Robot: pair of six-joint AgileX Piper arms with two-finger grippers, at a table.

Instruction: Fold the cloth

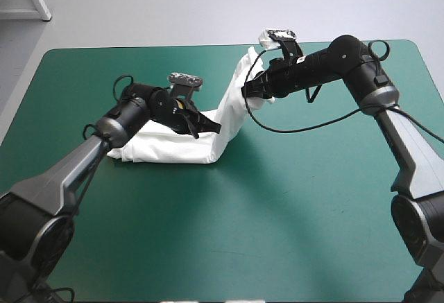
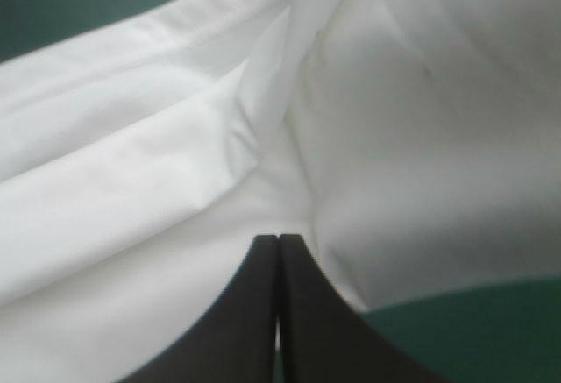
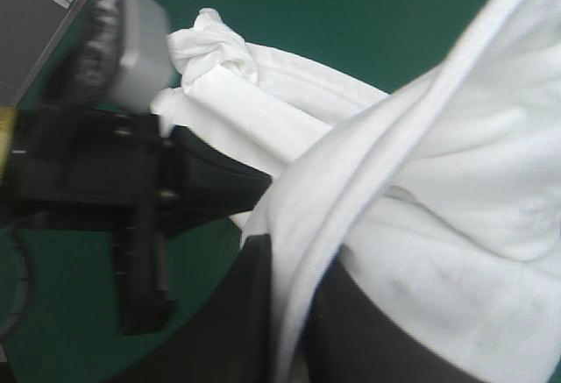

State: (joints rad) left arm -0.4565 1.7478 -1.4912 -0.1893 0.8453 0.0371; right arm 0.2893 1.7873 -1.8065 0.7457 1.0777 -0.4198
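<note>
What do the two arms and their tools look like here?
The left arm and right arm have grey lower links and black rounded joints near the wrist. The left tool and right tool each carry two broad black fingers, curved like fins.

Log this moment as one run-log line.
T-shirt: one end lifted | left gripper: shut on nothing | right gripper: shut on T-shirt
</note>
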